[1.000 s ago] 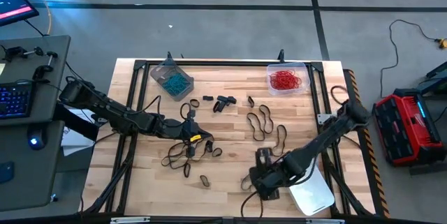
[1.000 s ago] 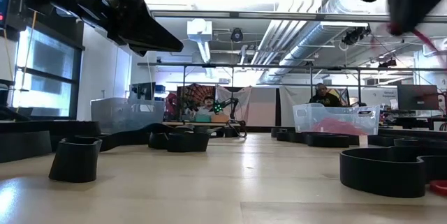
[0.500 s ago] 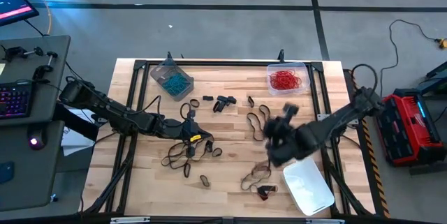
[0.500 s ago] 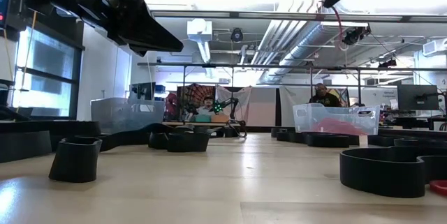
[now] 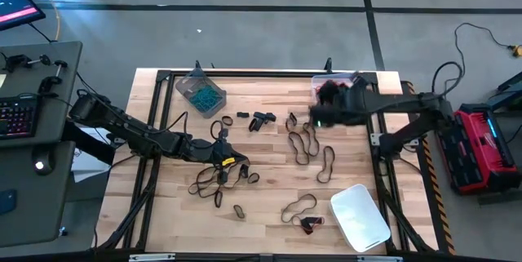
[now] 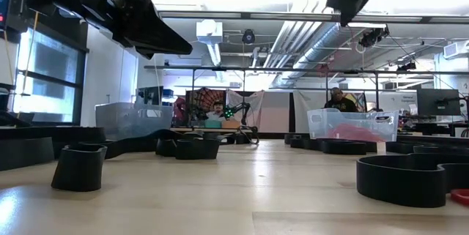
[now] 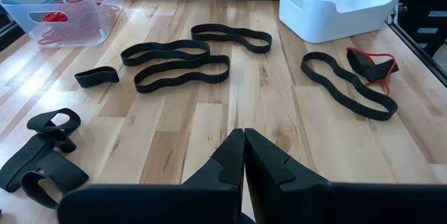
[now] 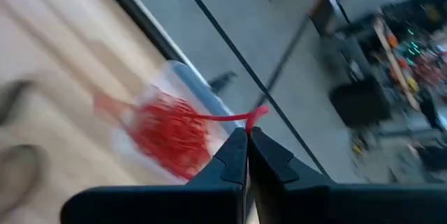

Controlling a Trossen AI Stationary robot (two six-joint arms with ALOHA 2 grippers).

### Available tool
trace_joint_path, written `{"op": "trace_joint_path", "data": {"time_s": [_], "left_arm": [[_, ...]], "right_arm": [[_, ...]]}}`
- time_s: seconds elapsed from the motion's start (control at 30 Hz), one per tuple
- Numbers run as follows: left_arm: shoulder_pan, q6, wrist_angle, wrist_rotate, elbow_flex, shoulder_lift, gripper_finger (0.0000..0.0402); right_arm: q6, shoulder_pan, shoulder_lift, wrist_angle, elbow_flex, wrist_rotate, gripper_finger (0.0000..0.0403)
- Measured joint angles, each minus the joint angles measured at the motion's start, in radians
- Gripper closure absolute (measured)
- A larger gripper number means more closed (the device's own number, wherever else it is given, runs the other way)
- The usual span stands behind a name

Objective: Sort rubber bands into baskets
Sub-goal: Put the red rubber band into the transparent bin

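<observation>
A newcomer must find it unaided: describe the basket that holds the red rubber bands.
On the wooden table, look to the far edge, at the corner on the right arm's side. There stands a clear basket with a heap of red rubber bands; the other far basket holds teal ones, and the white basket sits near.

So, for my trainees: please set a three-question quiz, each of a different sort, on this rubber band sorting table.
1. True or false: the right gripper is shut on a red rubber band.
2. Multiple choice: the right gripper is above which basket? A) the basket of teal bands B) the basket of red bands C) the white basket
3. Fill in: the left gripper hangs shut over the table, holding ____.

Key: 1 true; 2 B; 3 nothing.
</observation>
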Motion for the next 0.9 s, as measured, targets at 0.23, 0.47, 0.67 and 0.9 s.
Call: {"op": "trace_joint_path", "data": {"time_s": [0.23,0.47,0.67,0.9], "left_arm": [[0.0,0.001,0.0,0.0,0.0,0.0,0.0398],[0.0,0.001,0.0,0.0,0.0,0.0,0.0398],[0.0,0.001,0.0,0.0,0.0,0.0,0.0398],[0.0,0.002,0.0,0.0,0.0,0.0,0.0398]], "right_arm": [[-0.189,-0.246,0.004,0.104,0.0,-0.01,0.0403],[-0.404,-0.449,0.004,0.327,0.0,-0.147,0.0403],[-0.424,-0.561,0.004,0.36,-0.008,-0.177,0.0403],[-0.449,-0.624,0.003,0.518,-0.212,-0.238,0.0403]]}}
